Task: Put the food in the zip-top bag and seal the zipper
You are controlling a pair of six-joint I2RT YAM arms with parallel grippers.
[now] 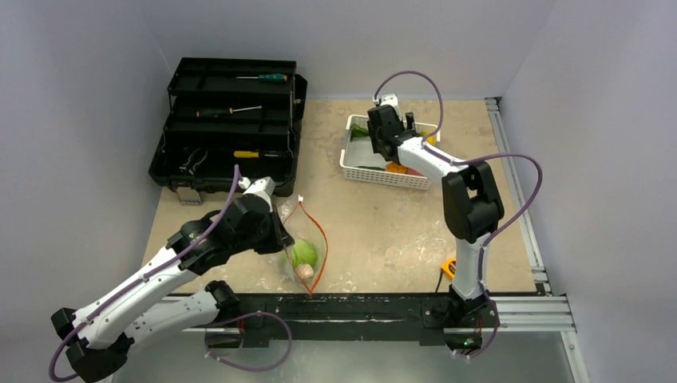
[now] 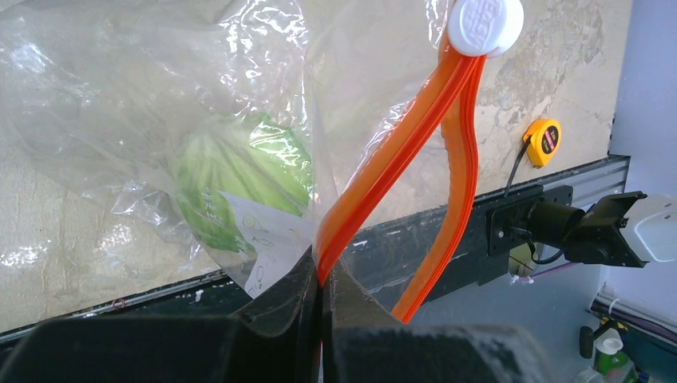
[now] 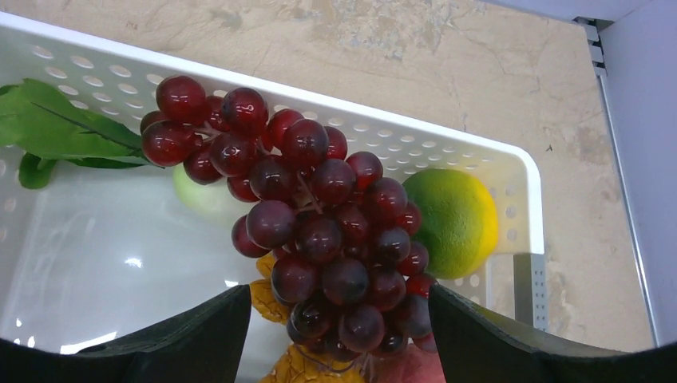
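The left arm [image 1: 152,279] lies low and reaches from the near left corner of the bench toward the middle of the near edge. Its end effector [image 2: 322,275] squeezes both fingers tight on the zipper [image 2: 399,152]. The right arm [image 1: 471,199] stands up at the near edge and bends toward the far edge. Its end effector [image 3: 339,319] points down, fingers spread wide.

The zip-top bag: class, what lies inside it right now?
A green cabbage shows through the clear zip-top bag, with a pale piece beside it. The white label covers the cabbage's lower edge.
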